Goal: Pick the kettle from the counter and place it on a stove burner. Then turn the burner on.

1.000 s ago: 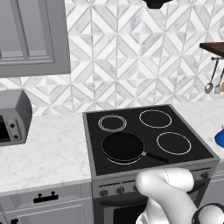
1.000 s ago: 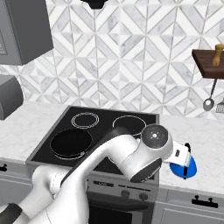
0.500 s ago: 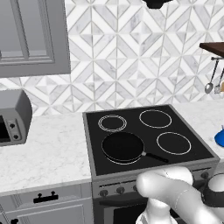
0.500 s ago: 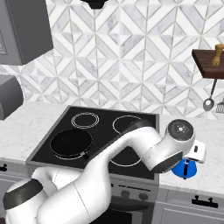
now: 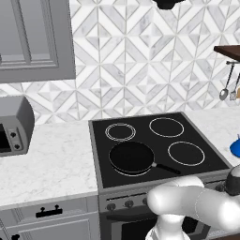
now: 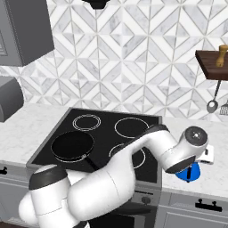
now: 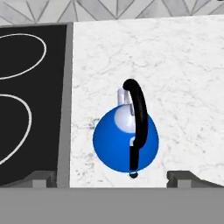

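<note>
Since a second ago, my arm has shifted only slightly, and its wrist still hangs above the kettle [image 7: 126, 140]. Nothing else has shifted: the black frying pan [image 5: 131, 157] sits on the front left of the cooktop as before.

From the hand camera I look almost straight down on the kettle. It is small, round and bright blue, standing upright on the counter just right of the cooktop's edge, touching nothing. Its pale lid knob [image 7: 126, 114] sits at the middle, and its black arched handle [image 7: 138, 118] runs over the top.

My gripper [image 7: 112, 177] is spread wide and holding nothing; one dark fingertip shows at the lower left and the other at the lower right of that view. The kettle lies between them and a little beyond, its body centred slightly toward the right fingertip. The handle's long line runs away from me, roughly square to the line joining the fingertips, so I judge the jaws could close across it once I lower straight down.

The large single white ring [image 5: 186, 153] at the front right of the cooktop is the nearest free burner.
</note>
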You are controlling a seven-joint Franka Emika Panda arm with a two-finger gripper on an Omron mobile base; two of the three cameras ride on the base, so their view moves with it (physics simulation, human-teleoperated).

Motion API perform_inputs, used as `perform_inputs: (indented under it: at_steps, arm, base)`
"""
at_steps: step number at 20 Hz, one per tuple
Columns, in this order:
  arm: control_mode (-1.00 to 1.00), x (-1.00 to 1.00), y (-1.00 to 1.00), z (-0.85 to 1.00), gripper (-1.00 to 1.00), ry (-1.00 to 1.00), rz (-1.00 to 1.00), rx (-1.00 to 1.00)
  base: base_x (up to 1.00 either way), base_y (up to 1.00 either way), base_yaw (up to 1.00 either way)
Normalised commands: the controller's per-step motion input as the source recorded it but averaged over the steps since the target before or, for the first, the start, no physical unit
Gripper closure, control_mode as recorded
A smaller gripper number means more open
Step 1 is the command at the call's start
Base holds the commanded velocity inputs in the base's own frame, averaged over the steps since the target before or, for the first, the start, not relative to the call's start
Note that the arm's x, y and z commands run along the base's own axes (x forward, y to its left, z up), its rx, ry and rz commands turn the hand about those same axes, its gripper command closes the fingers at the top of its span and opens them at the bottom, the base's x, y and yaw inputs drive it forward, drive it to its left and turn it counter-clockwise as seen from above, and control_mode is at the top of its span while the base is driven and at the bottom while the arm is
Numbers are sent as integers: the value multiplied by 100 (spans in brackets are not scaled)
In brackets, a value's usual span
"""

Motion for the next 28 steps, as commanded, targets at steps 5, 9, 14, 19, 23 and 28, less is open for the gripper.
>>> perform_inputs:
  at_steps: [5, 9, 14, 19, 23, 28]
  arm:
    - [-100, 36, -39, -25, -100, 9, 8, 0]
    - [-100, 25, -18, -8, -100, 6, 0, 0]
    - [-100, 28, 0, -19, -100, 1, 0, 0]
    - [-100, 16, 0, -24, -100, 0, 0, 0]
    - [-100, 8, 0, -19, -100, 0, 0, 0]
    - [-100, 4, 0, -16, -100, 0, 0, 0]
  base:
    - [0, 0, 0]
    - [0, 0, 0]
    - [0, 0, 0]
    - [0, 0, 0]
    - [0, 0, 0]
    - [0, 0, 0]
